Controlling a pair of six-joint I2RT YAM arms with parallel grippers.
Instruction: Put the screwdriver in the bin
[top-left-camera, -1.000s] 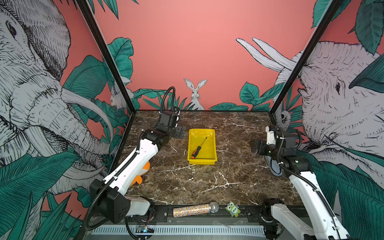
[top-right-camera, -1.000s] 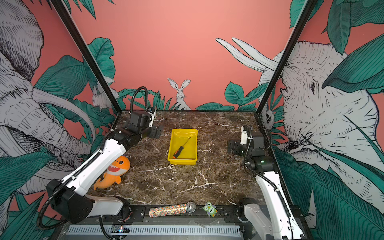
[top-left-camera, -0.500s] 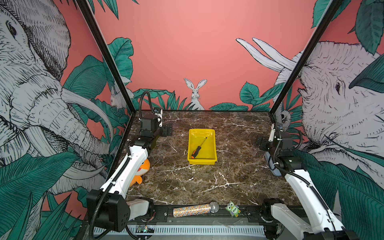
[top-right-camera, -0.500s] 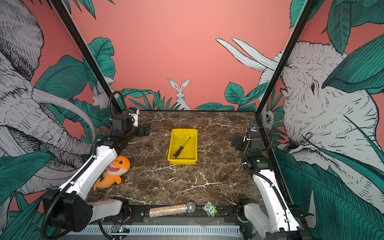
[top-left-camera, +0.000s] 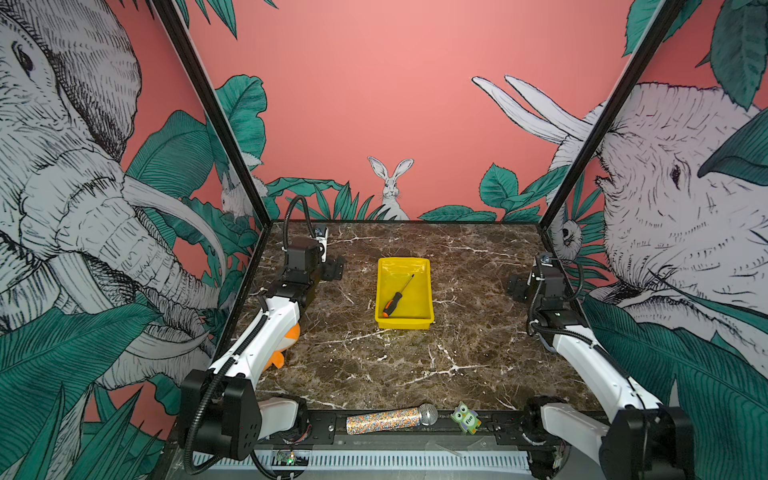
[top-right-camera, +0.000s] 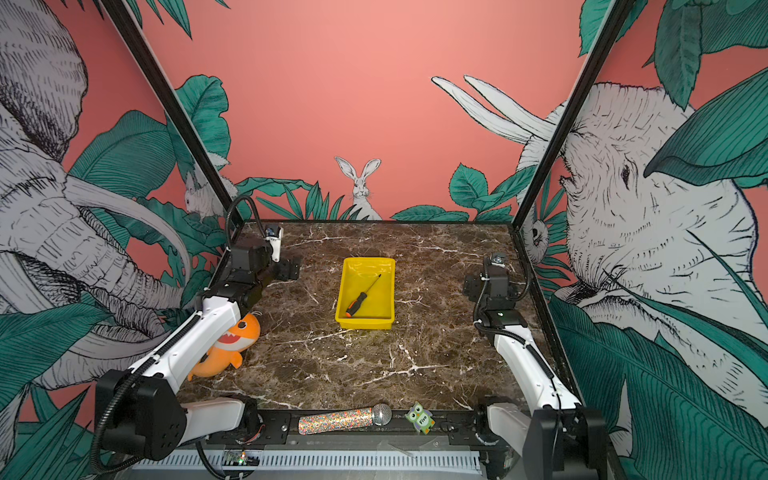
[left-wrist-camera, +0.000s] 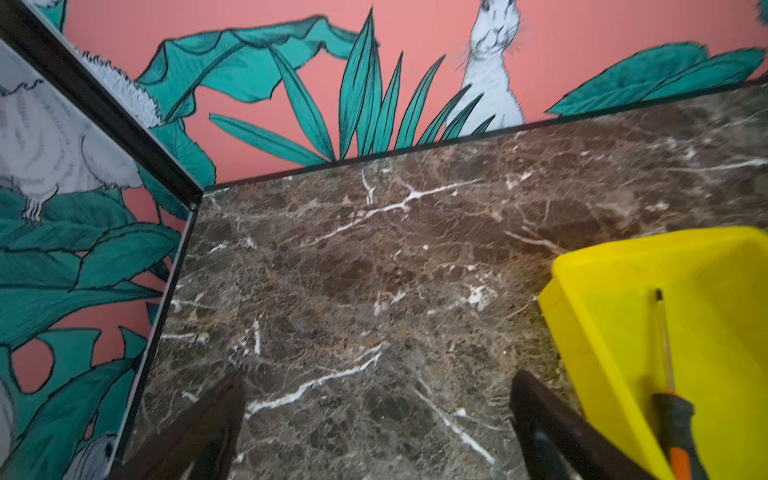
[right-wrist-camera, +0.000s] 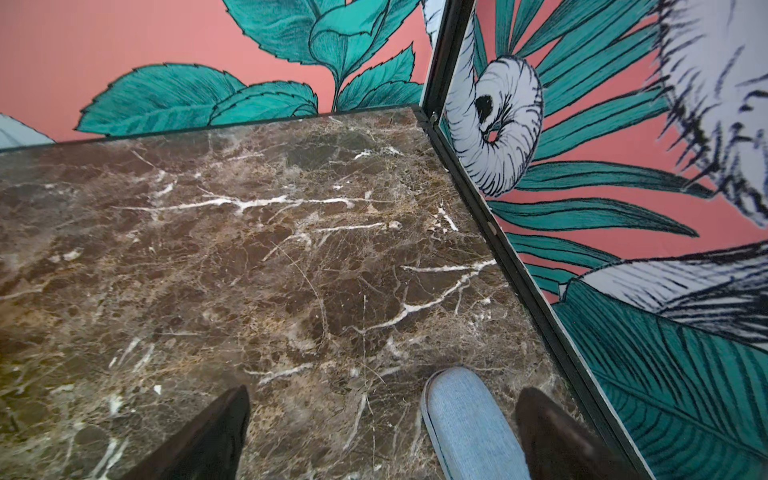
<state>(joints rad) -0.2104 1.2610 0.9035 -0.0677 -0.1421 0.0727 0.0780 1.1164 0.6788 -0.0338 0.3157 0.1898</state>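
Note:
The screwdriver, black-and-orange handle and thin dark shaft, lies slantwise on the floor of the yellow bin at mid-table in both top views: screwdriver, bin. The left wrist view has the bin and screwdriver off to one side. My left gripper hangs open and empty over bare marble, left of the bin. My right gripper is open near the right wall, holding nothing.
A pale blue denim-textured flat piece lies on the table under the right gripper. An orange shark plush sits beneath the left arm. A glittery microphone and an owl card rest at the front rail. Walls enclose three sides.
The left arm has drawn back leftward, away from the bin. The right arm has shifted slightly away from the right wall. The screwdriver and bin have not moved.

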